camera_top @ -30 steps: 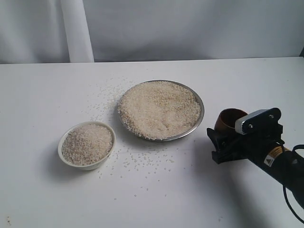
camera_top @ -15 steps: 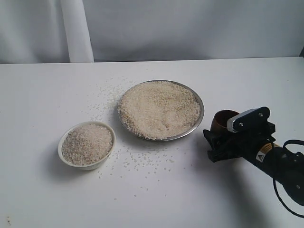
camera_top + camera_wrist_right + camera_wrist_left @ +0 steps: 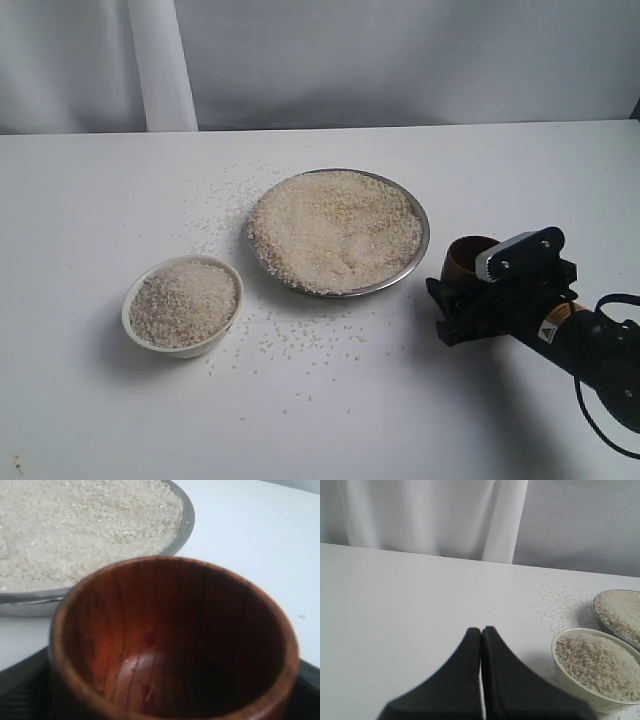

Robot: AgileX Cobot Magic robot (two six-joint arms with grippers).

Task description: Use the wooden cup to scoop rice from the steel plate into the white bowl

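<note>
Scoop cycle, read from the counter's left edge to its right. My left gripper (image 3: 481, 645) has its fingers pressed together on nothing and hangs idle near the left edge. It is out of the exterior view. The white bowl (image 3: 175, 347), toward the front-left corner, already carries rice (image 3: 185, 300) close to its rim, so I judge several transfers done. Loose grains (image 3: 300, 345) lie scattered between the bowl and the steel plate (image 3: 424, 235). The plate sits mid-counter and holds a broad heap, so plenty is left. Just beside its rim, on the right-edge side, the wooden cup (image 3: 462, 258) stands upright and empty. My right gripper (image 3: 455, 300) brackets it and appears clamped on its wall, though pad contact is hard to confirm. What remains is to let go of the cup and withdraw.
</note>
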